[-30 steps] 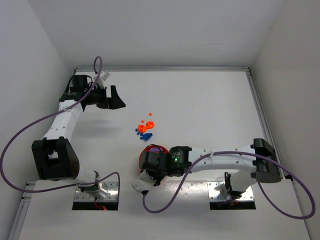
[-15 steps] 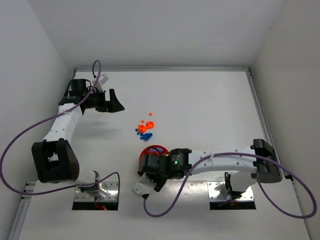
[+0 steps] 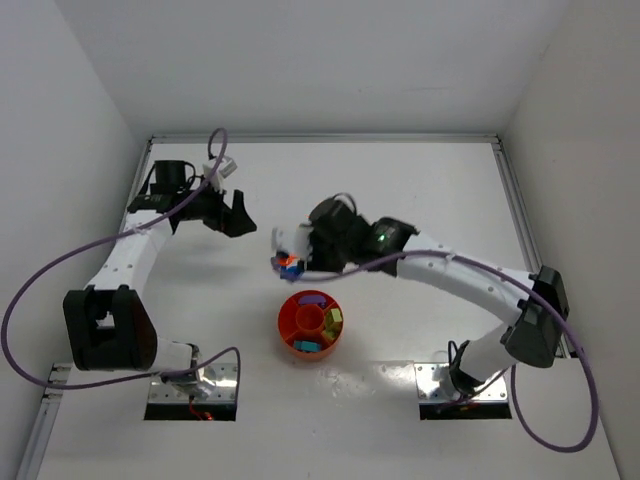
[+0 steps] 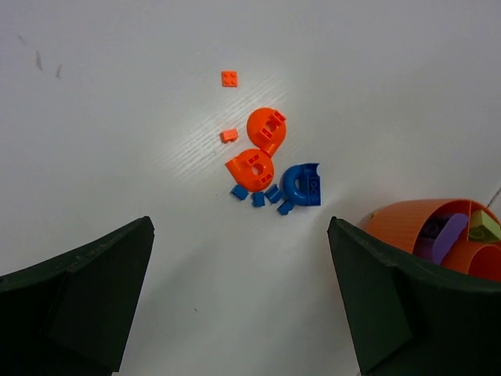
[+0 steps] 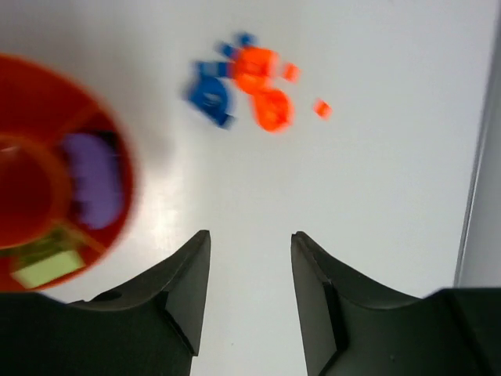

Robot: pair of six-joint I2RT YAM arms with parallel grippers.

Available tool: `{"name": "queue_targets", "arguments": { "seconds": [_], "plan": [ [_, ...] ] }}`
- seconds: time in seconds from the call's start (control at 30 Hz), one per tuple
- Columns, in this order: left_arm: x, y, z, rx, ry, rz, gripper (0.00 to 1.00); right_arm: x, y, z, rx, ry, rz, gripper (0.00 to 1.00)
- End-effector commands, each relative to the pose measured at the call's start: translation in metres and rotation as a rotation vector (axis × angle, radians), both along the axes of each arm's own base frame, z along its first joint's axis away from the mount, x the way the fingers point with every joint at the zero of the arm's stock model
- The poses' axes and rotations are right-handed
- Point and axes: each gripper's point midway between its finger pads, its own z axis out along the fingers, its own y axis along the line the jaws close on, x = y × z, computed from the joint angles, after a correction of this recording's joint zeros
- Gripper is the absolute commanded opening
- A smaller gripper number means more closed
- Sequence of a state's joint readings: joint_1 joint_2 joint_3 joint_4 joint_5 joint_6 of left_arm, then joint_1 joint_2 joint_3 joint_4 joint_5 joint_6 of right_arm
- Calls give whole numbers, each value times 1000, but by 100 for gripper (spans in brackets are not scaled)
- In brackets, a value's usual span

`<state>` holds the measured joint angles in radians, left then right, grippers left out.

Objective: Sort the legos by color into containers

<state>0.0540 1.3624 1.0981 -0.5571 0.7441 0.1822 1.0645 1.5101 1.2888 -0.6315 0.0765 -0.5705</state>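
Observation:
Loose legos lie in a small heap on the table: orange-red pieces and blue pieces, with one tiny orange brick apart. In the top view my right gripper hangs over this heap and hides part of it. Its wrist view shows it open and empty, the blue and orange legos ahead. The round orange-red tray of containers holds purple and yellow-green bricks. My left gripper is wide open, left of the heap.
White walls close the table at the back and on both sides, with a metal rail along the right. A purple cable loops beside the left arm. The tray's rim shows at the right of the left wrist view.
My right arm swung from over the tray at the near edge out to the loose heap, uncovering the tray. The left gripper shifted slightly right.

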Motion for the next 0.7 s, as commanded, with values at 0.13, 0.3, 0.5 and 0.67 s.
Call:
{"name": "queue_targets", "arguments": {
  "seconds": [0.13, 0.3, 0.5, 0.67],
  "plan": [
    [-3, -45, -26, 82, 9, -204, 95, 89, -66, 33, 325, 201, -488, 46],
    [-12, -83, -50, 133, 26, -342, 80, 80, -93, -17, 313, 407, -579, 46],
    [-19, -123, -73, 207, 19, -528, 58, 90, -107, -39, 288, 484, -644, 46],
    [-17, -137, -86, 235, -14, -652, 55, 110, -113, -52, 274, 528, -689, 46]
  ]
}}
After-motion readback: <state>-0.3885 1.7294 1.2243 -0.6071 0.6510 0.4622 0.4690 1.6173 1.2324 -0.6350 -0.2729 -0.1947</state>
